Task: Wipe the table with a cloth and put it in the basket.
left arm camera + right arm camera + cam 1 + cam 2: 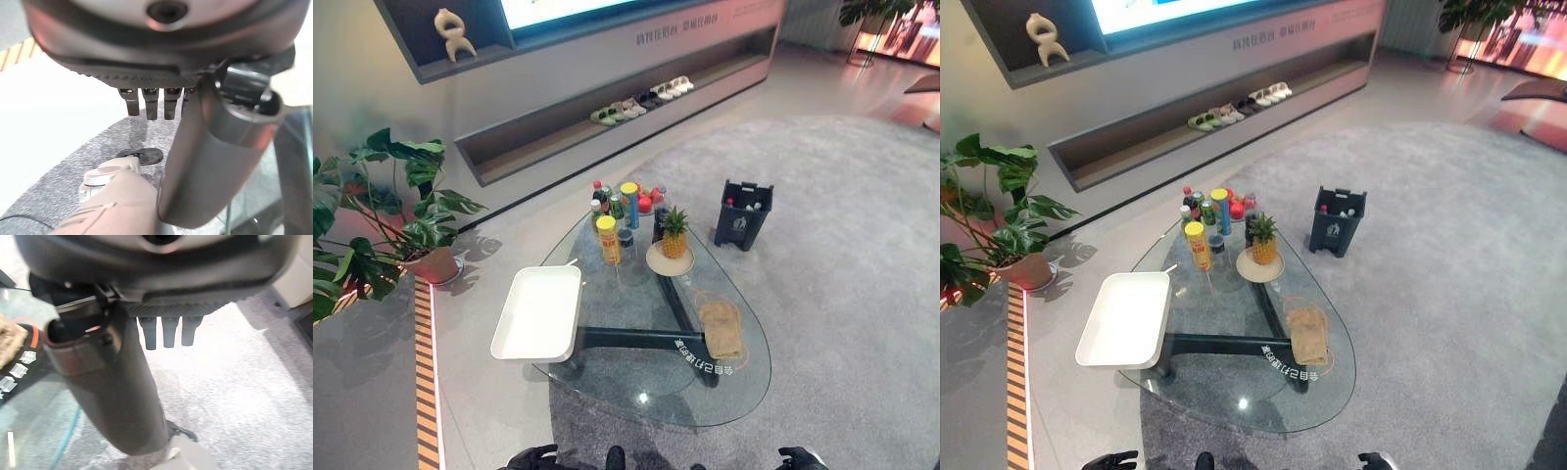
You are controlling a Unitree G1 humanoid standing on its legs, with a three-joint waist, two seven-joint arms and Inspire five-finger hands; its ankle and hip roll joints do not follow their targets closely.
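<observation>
Tan cloth (pixel 722 329) is seen flat on glass table (pixel 636 382), right of white tray (pixel 539 312). Left hand (pixel 151 100) & right hand (pixel 168 330) are held relaxed w/ fingers straight, nothing grasped.

1 cloth (pixel 721 329) | 1 tray (pixel 538 313) | 1 pineapple (pixel 674 233) | 1 bin (pixel 742 214) | 2 potted plants (pixel 382 220)

Pineapple (pixel 674 232) upright on a plate (pixel 658 262); bottles (pixel 609 211) behind; potted plant (pixel 382 215) left.

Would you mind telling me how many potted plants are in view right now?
2: one large-leaved potted plant stands on the floor to the left of the glass table; another potted plant is at the far right, partly cut off.
</observation>
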